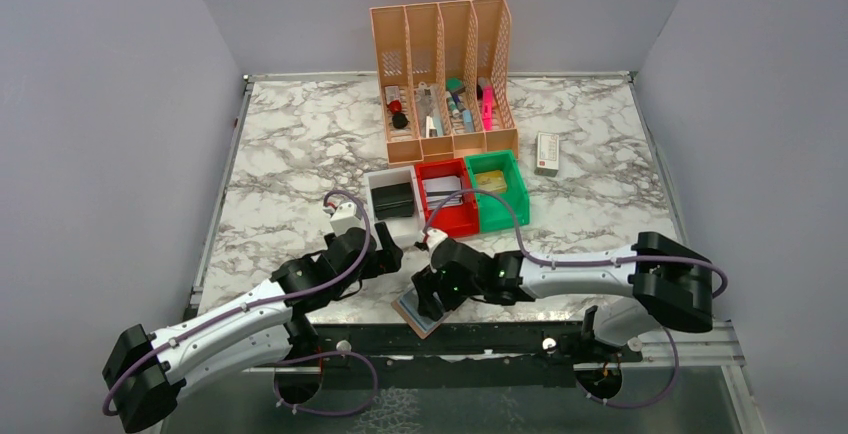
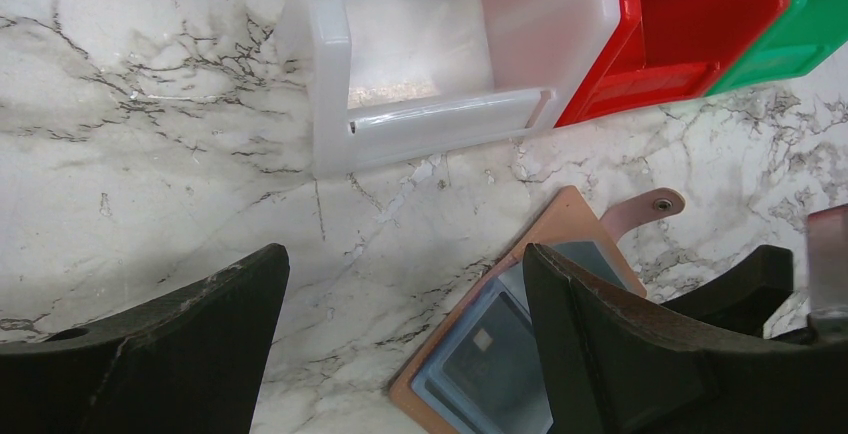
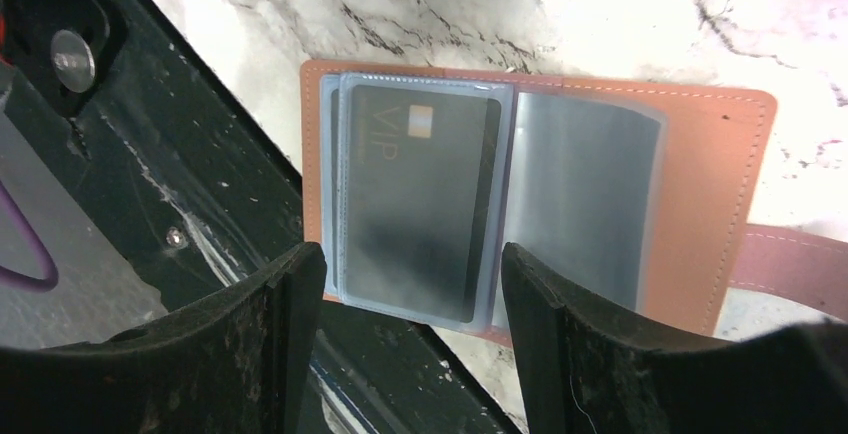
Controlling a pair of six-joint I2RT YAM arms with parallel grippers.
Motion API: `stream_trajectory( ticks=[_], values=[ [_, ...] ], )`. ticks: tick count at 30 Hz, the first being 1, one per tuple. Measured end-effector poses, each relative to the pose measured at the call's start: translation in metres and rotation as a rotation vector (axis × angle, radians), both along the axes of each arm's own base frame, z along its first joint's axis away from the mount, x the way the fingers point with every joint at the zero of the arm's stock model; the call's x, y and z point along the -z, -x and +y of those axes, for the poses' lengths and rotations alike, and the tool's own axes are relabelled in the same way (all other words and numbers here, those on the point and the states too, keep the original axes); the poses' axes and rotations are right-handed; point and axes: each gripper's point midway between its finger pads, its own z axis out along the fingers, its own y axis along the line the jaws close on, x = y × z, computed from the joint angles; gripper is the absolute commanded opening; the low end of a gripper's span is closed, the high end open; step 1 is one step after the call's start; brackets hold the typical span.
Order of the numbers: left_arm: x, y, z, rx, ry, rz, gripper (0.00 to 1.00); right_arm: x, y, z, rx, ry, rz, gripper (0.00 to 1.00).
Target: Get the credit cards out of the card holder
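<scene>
The card holder (image 3: 710, 154), a flat tan-brown wallet-like sleeve with clear plastic pockets, lies opened at 6 o'clock on the white marble-patterned surface (image 1: 290, 174), one corner overhanging the black frame rail (image 3: 200, 184).

The right claw (image 3: 412, 254) hangs directly above it, its jaws moderately apart and gripping nothing. They line up with the two long edges of the top pocket, but I cannot tell whether they touch it. The left claw (image 2: 405, 259) is spread wide and empty over bare marble, at 10 o'clock from the holder in the overhead view.

There is one holder. One dark plastic credit card (image 3: 420, 194) lettered "VIP" shows clearly, and more pocket edges peek out under it, so the total number of cards cannot be told. Three small plastic bins sit side by side near the centre, white (image 1: 378, 182), red (image 1: 455, 222) and green (image 1: 500, 216). One peach four-slot file organiser (image 1: 400, 29) stands at 12 o'clock and one small white box (image 1: 547, 152) at 2 o'clock.

In the right wrist view the holder's long axis runs 9 to 3 o'clock, with its pinkish snap strap (image 3: 790, 264) pointing to 3. The card's long axis runs 12 to 6, across the holder.
</scene>
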Motion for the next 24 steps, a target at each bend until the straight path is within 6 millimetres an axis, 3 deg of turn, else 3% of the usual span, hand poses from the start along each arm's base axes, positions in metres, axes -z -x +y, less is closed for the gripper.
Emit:
stream_trajectory(
  ticks=[5, 9, 18, 24],
  values=[
    [0.000, 0.000, 0.000, 0.001, 0.000, 0.000, 0.91, 0.017, 0.007, -0.002, -0.021, 0.033, 0.037, 0.66],
    [0.000, 0.000, 0.000, 0.003, 0.002, 0.001, 0.91, 0.018, 0.011, 0.003, -0.041, 0.014, 0.055, 0.59],
    [-0.001, 0.000, -0.001, 0.003, 0.007, -0.003, 0.91, 0.021, 0.010, 0.006, -0.022, 0.036, 0.048, 0.65],
    [0.000, 0.000, -0.001, 0.003, 0.004, -0.001, 0.91, 0.020, 0.009, 0.005, 0.002, 0.069, 0.006, 0.63]
  ],
)
